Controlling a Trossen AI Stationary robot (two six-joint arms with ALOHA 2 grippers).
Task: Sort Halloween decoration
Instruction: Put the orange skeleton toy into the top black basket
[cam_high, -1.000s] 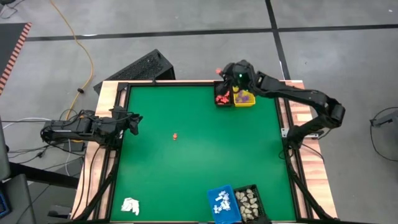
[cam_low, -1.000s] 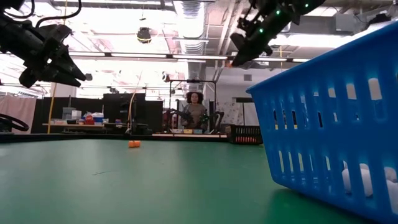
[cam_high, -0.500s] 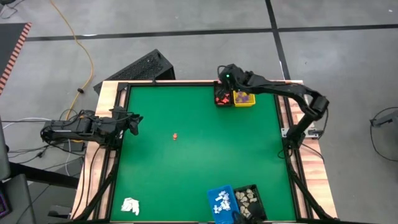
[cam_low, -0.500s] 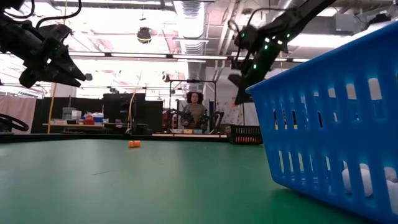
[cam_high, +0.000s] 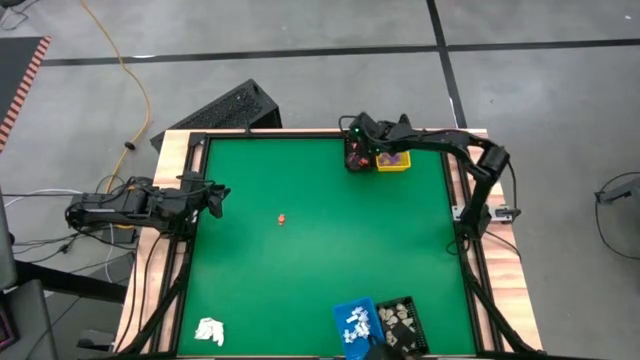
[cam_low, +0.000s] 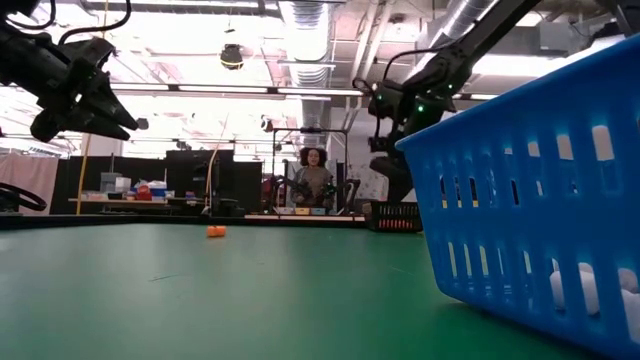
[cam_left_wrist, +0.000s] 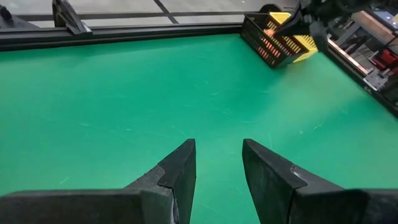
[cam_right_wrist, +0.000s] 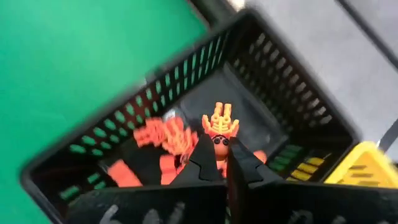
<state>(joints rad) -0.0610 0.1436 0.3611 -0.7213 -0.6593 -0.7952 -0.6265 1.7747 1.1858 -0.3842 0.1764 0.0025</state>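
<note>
Right gripper (cam_right_wrist: 222, 163) is over the black basket (cam_high: 354, 160) at the far edge of the green worktop (cam_high: 320, 250), fingers pinched on an orange skeleton-like figurine (cam_right_wrist: 219, 127); they hold it by the head, and its ribs, arms and legs show beyond the fingertips. More orange pieces (cam_right_wrist: 163, 138) lie in that basket, smeared and hard to separate into single items. From above, the arm covers most of the black basket, so its contents barely show there. Yellow basket (cam_high: 393, 159) touches it on the side toward the right arm's base; purple bits inside, too small to resolve. Left gripper (cam_left_wrist: 217, 163) hangs above the worktop's left edge, fingers parted, nothing between them. One lone orange piece (cam_high: 282, 219) sits on the open worktop left of centre, well apart from every basket; shape can't be made out. Near edge: blue basket (cam_high: 358, 326) with white pieces (cam_high: 355, 322), and a second black basket (cam_high: 402, 322) with cream pieces beside it, touching; both cut off by the frame edge. White wadded lump (cam_high: 209, 330) at the near left corner. In the low view the blue basket blocks the right side, hiding most of the far baskets; a person (cam_low: 313, 178) sits beyond the worktop.
</note>
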